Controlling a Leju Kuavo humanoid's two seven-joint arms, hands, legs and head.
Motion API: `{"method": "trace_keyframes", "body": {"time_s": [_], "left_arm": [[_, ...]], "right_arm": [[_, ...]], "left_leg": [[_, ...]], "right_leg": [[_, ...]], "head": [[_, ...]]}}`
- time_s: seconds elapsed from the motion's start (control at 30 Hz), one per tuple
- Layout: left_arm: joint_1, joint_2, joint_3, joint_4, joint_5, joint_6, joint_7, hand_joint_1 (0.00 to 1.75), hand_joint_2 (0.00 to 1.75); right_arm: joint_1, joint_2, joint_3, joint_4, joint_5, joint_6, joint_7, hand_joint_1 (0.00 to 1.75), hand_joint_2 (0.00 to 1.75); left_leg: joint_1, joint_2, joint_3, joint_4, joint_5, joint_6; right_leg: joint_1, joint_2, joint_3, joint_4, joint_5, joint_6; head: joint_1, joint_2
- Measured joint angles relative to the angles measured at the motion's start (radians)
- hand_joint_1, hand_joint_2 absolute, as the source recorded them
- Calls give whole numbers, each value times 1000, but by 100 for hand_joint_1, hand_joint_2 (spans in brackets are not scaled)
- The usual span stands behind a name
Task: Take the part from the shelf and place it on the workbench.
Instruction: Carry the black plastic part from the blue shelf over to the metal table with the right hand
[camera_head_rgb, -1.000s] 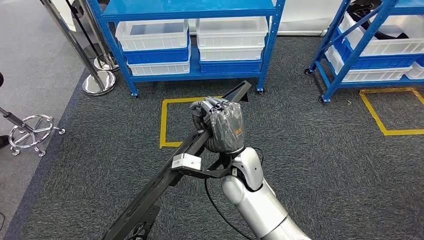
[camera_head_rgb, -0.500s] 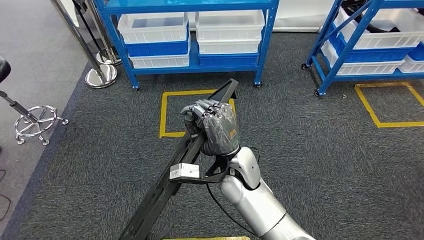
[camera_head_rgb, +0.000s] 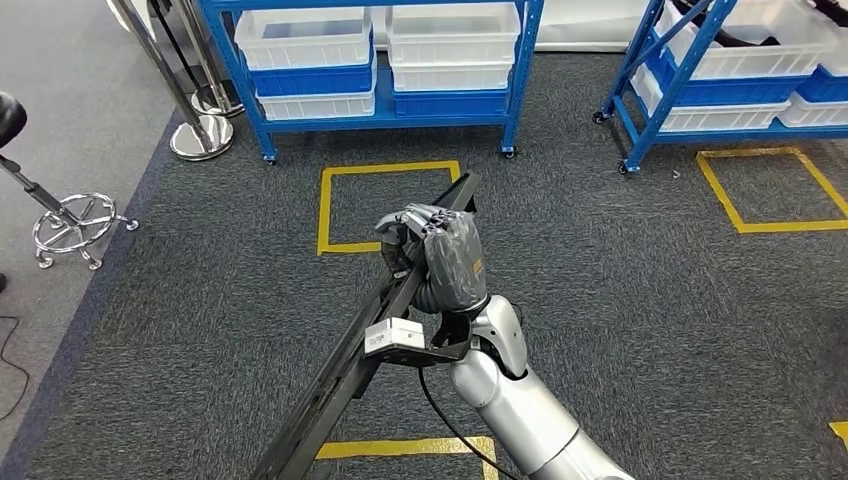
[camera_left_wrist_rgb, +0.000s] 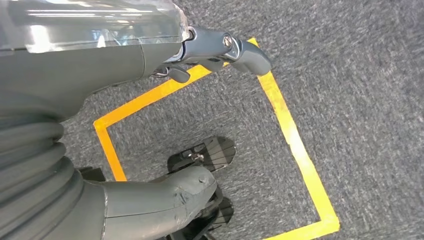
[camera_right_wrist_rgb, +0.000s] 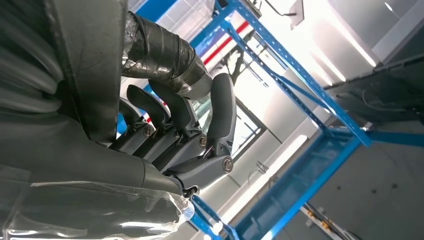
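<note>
In the head view my right hand (camera_head_rgb: 440, 255) grips a long black bar-shaped part (camera_head_rgb: 340, 385) near its upper third. The part slants from the bottom left up to its far end (camera_head_rgb: 458, 192), held above the carpet. In the right wrist view the dark fingers (camera_right_wrist_rgb: 220, 115) curl around the part (camera_right_wrist_rgb: 92, 60). My left hand (camera_left_wrist_rgb: 75, 75) hangs over the carpet in the left wrist view, with its fingers (camera_left_wrist_rgb: 240, 47) and thumb (camera_left_wrist_rgb: 170, 195) apart and nothing between them.
A blue shelf (camera_head_rgb: 520, 80) with white and blue bins stands ahead, and a second one (camera_head_rgb: 640, 90) at the right. Yellow tape squares (camera_head_rgb: 325, 200) (camera_head_rgb: 720, 195) mark the grey carpet. A chrome post base (camera_head_rgb: 200, 140) and a stool base (camera_head_rgb: 65, 215) stand at the left.
The whole picture has shifted: the shelves now lie higher and farther off, and a yellow line shows at the bottom, so the camera moved. My right hand still holds the part.
</note>
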Motion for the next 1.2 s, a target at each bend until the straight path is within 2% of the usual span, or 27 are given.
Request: {"method": "trace_keyframes", "body": {"time_s": [0.07, 0.1, 0.13, 0.2, 0.23, 0.27, 0.3, 0.37, 0.4, 0.43, 0.47, 0.53, 0.6, 0.63, 0.7, 0.73, 0.77, 0.8, 0.83, 0.87, 0.9, 0.97, 1.0, 1.07, 1.1, 1.13, 1.2], "left_arm": [[2, 0, 0, 0, 0, 0, -7, 0, 175], [4, 0, 0, 0, 0, 1, -12, 0, 175], [5, 0, 0, 0, 1, 1, -17, 0, 175], [7, 0, 0, 0, 1, 1, -25, 0, 175], [8, 0, 0, 0, 1, 1, -27, 0, 175], [8, 0, 0, 0, 0, 1, -28, 0, 175], [9, 0, 0, 0, 0, 1, -28, 0, 175], [8, 0, 0, 0, -2, 1, -28, 0, 175], [7, 0, 0, 0, -3, 1, -29, 0, 175], [6, 0, 0, 0, -4, 1, -29, 0, 175], [5, 0, 0, 0, -4, 1, -30, 0, 175], [6, 0, 0, 0, -3, 1, -32, 0, 175], [5, -1, -1, 0, -1, 1, -36, 0, 175], [5, -2, -1, 0, 1, 1, -38, 0, 175], [7, -4, -1, 0, 2, 1, -40, 0, 175], [10, -5, -1, 0, 3, 1, -40, 0, 175], [14, -6, -1, 0, 3, 1, -40, 0, 175], [18, -6, -1, 0, 2, 1, -40, 0, 175], [22, -7, -1, 0, 2, 1, -40, 0, 175], [24, -7, -1, 0, 2, 2, -39, 0, 175], [26, -8, -1, 0, 2, 3, -39, 0, 175], [29, -9, -1, 0, 2, 5, -39, 0, 175], [31, -9, -1, 0, 2, 5, -39, 0, 175], [37, -9, -1, 0, 3, 6, -39, 0, 175], [40, -9, -1, 0, 4, 6, -39, 0, 175], [42, -9, -1, 0, 5, 6, -40, 0, 175], [44, -9, -1, 0, 9, 7, -41, 0, 175]], "right_arm": [[4, -3, 1, -1, 0, -2, -3, 175, 175], [7, -5, 1, -2, -1, -5, -7, 175, 175], [8, -5, 2, -4, -3, -9, -11, 175, 175], [10, -6, 7, -10, 2, -22, -23, 175, 175], [10, -8, 10, -13, 9, -30, -28, 175, 175], [11, -9, 13, -15, 17, -35, -31, 175, 175], [12, -12, 16, -18, 24, -39, -34, 175, 175], [12, -15, 17, -25, 38, -42, -33, 175, 175], [11, -16, 18, -30, 54, -43, -27, 175, 175], [8, -17, 20, -34, 81, -44, -12, 175, 175], [3, -18, 23, -37, 116, -44, 9, 175, 175], [-8, -23, 31, -39, 192, -44, 53, 175, 175], [-19, -29, 37, -41, 233, -42, 76, 175, 175], [-25, -31, 39, -43, 240, -41, 82, 175, 175], [-35, -37, 45, -46, 244, -37, 90, 175, 175], [-38, -40, 48, -46, 249, -36, 94, 175, 175], [-39, -43, 51, -46, 256, -36, 99, 175, 175], [-40, -46, 54, -47, 265, -36, 103, 175, 175], [-43, -49, 56, -47, 273, -37, 108, 175, 175], [-47, -51, 59, -47, 280, -37, 113, 175, 175], [-52, -53, 62, -47, 285, -36, 117, 175, 175], [-59, -57, 66, -49, 293, -36, 125, 175, 175], [-61, -59, 68, -50, 296, -35, 127, 175, 175], [-63, -62, 71, -50, 304, -32, 131, 175, 175], [-66, -63, 73, -51, 309, -30, 134, 175, 175], [-68, -63, 76, -51, 312, -27, 136, 175, 175], [-71, -63, 81, -51, 314, -22, 141, 175, 175]], "left_leg": [[5, -1, -10, 7, -5, -11], [7, -3, -20, 31, -31, -16], [8, -5, -36, 72, -71, -20], [9, -6, -74, 199, -155, -25], [9, -6, -85, 252, -173, -25], [9, -7, -82, 279, -172, -25], [9, -7, -59, 266, -154, -22], [7, -8, 34, 145, -117, -12], [4, -8, 82, 74, -112, -6], [1, -8, 114, 23, -112, -1], [-2, -8, 129, -6, -117, 3], [-3, -9, 129, -19, -111, 12], [2, -11, 128, -33, -94, 27], [5, -12, 126, -38, -86, 33], [4, -16, 113, -38, -75, 38], [4, -20, 106, -36, -72, 38], [4, -26, 100, -34, -69, 36], [5, -32, 95, -30, -67, 35], [5, -39, 91, -26, -66, 33], [5, -46, 87, -21, -66, 30], [3, -52, 82, -13, -67, 26], [2, -65, 68, 0, -67, 14], [2, -71, 61, 3, -65, 7], [7, -81, 54, 5, -62, -4], [7, -75, 47, 17, -71, -9], [7, -64, 32, 47, -91, -13], [6, -37, -21, 163, -153, -20]], "right_leg": [[-1, -3, -11, -1, 14, -19], [-1, -4, -17, -3, 22, -29], [-2, -6, -25, -4, 30, -36], [2, -6, -46, -3, 47, -44], [3, -6, -57, -3, 56, -44], [5, -5, -67, -2, 64, -44], [6, -5, -76, -1, 71, -43], [8, -4, -88, 0, 82, -40], [9, -4, -92, 1, 87, -36], [9, -5, -95, 1, 92, -31], [8, -6, -97, 0, 97, -25], [9, -8, -98, -3, 105, -12], [9, -8, -106, 15, 88, -2], [9, -7, -121, 49, 61, 1], [7, -5, -168, 169, -15, 7], [6, -5, -191, 229, -43, 9], [4, -5, -200, 263, -53, 11], [3, -5, -193, 263, -44, 13], [0, -3, -165, 221, -18, 13], [-3, 5, -126, 154, 12, 12], [-5, 22, -90, 90, 32, 11], [-8, 48, -54, 18, 45, 6], [-6, 52, -54, 14, 42, 2], [-6, 37, -57, 11, 47, -9], [-7, 28, -57, 8, 50, -16], [-8, 19, -57, 5, 53, -22], [-6, -1, -59, 3, 55, -30]], "head": [[0, 0], [0, 0], [0, 0], [0, 0], [0, 0], [0, 0], [0, 0], [0, 0], [0, 0], [0, 0], [0, 0], [0, 0], [1, 0], [1, 0], [1, 0], [1, 0], [1, 0], [1, 0], [1, 0], [1, 0], [1, 0], [0, 0], [0, 0], [0, 0], [0, 0], [-1, 0], [-3, 0]]}}
